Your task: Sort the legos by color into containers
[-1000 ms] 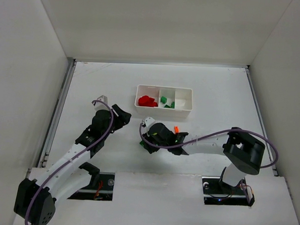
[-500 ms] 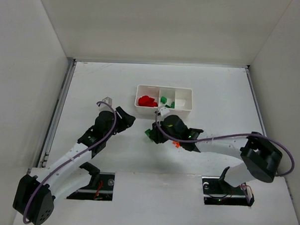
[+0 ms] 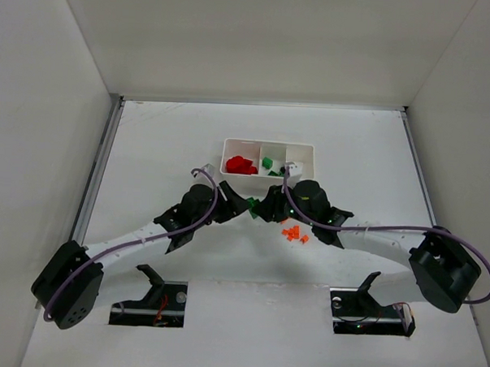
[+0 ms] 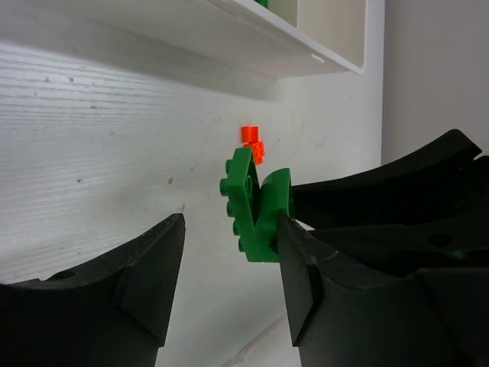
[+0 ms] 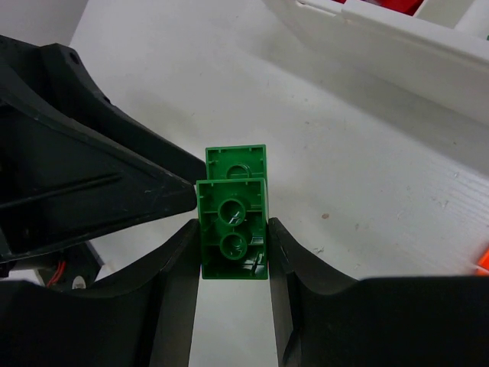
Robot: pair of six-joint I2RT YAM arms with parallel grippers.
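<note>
"Right wrist: right fingers (image 5: 172, 283) clamp the green brick (image 5: 233, 229) over the counter (image 3: 149, 147), near the tray (image 3: 266, 178)."

"And the left fingers (image 4: 149, 283) gape wide either side of it. If they close or bump, it could twist loose and drop among the orange bits (image 3: 292, 232)."

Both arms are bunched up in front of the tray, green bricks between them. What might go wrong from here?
1. The open left gripper sits right beside the right gripper; moving either may knock their fingers together.
2. The green bricks sit at the right gripper's tips, one sticking out past them; a nudge may drop it.
3. Loose orange pieces lie by the right arm, which may scatter them.
</note>
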